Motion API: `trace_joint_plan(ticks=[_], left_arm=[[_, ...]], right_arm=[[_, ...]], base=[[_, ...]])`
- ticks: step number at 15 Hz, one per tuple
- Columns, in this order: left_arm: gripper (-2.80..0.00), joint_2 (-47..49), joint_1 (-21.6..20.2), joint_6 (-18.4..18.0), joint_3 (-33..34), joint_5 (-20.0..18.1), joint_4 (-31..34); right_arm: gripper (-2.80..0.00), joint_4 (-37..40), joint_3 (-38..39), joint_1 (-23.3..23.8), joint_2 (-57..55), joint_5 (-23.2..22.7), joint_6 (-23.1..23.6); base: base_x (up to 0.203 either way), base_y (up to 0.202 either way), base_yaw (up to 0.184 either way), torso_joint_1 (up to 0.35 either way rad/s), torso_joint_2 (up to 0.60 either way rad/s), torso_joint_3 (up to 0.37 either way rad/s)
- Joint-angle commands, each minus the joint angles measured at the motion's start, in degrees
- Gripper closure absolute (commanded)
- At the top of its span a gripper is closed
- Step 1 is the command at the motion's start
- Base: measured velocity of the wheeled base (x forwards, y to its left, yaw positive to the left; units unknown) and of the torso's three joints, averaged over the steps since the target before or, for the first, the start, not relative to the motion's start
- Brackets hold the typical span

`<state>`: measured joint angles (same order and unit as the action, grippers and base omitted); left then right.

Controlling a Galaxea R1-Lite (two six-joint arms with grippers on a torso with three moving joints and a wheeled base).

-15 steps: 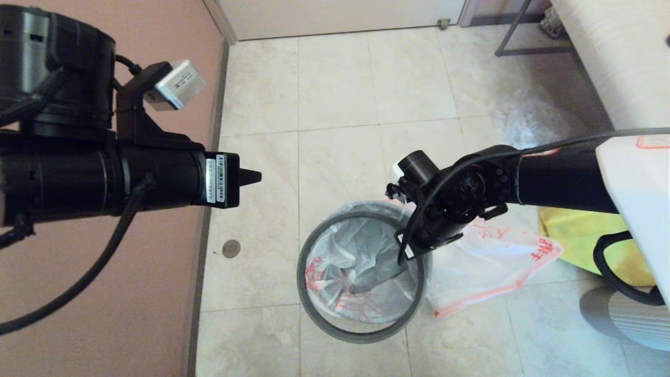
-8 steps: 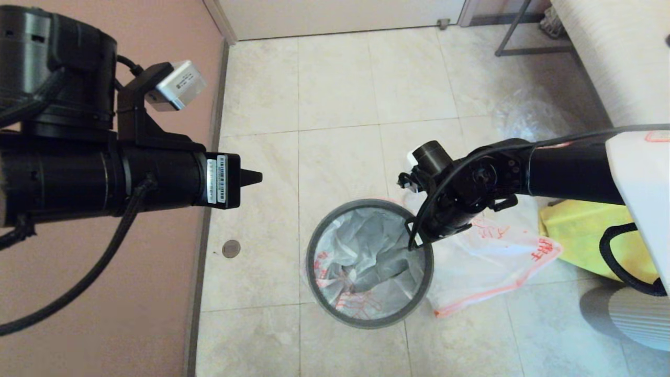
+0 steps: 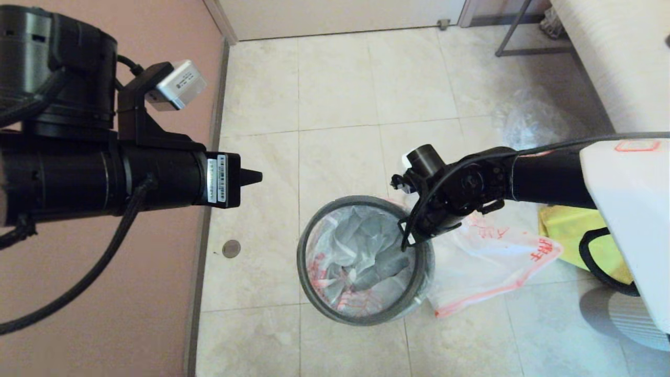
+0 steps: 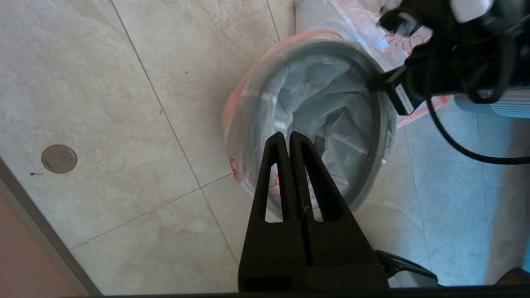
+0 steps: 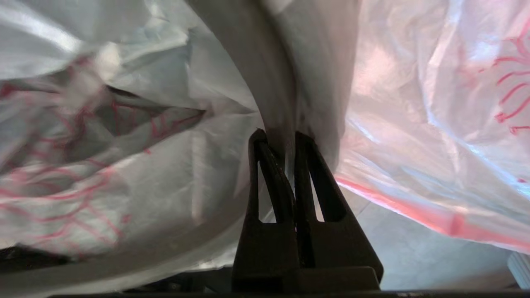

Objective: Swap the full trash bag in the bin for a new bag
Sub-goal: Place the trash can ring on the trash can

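I am pinching the hoop (image 5: 265,78) and bag (image 3: 487,256) at the bin (image 3: 361,262) with the right gripper (image 5: 276,138) to seat the liner, while the left gripper (image 4: 290,138), pressed together, is idling aside.

Right gripper (image 3: 405,242) at the bag-lined bin (image 3: 316,293) rim.

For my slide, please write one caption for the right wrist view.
Right gripper shut on the bin's grey hoop, over the white, red-printed bag lining the bin.
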<state>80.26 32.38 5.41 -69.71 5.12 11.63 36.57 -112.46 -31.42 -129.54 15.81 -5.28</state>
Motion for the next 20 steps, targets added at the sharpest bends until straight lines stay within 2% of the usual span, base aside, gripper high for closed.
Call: trace_joint_plan(ticks=[1, 6, 14, 20], left_arm=[[0.0, -0.11, -0.03, 0.03, 0.01, -0.02, 0.06], [0.0, -0.46, -0.03, 0.03, 0.01, -0.01, 0.06], [0.0, -0.17, -0.06, 0.03, -0.07, 0.05, 0.06], [0.0, -0.18, -0.03, 0.03, -0.08, 0.07, 0.06]], right_arm=[[0.0, 0.42, -0.13, -0.13, -0.16, 0.18, 0.12], [0.0, 1.99, 0.4, -0.49, 3.68, 1.73, 0.19], [0.0, 1.09, -0.04, 1.43, 0.66, 2.38, 1.43], [0.0, 0.48, -0.2, 1.15, 0.71, 2.38, 2.38]], base=[[0.0, 0.0, 0.0, 0.0, 0.0, 0.0], [0.0, 0.0, 0.0, 0.0, 0.0, 0.0], [0.0, 0.0, 0.0, 0.0, 0.0, 0.0], [0.0, 0.0, 0.0, 0.0, 0.0, 0.0]])
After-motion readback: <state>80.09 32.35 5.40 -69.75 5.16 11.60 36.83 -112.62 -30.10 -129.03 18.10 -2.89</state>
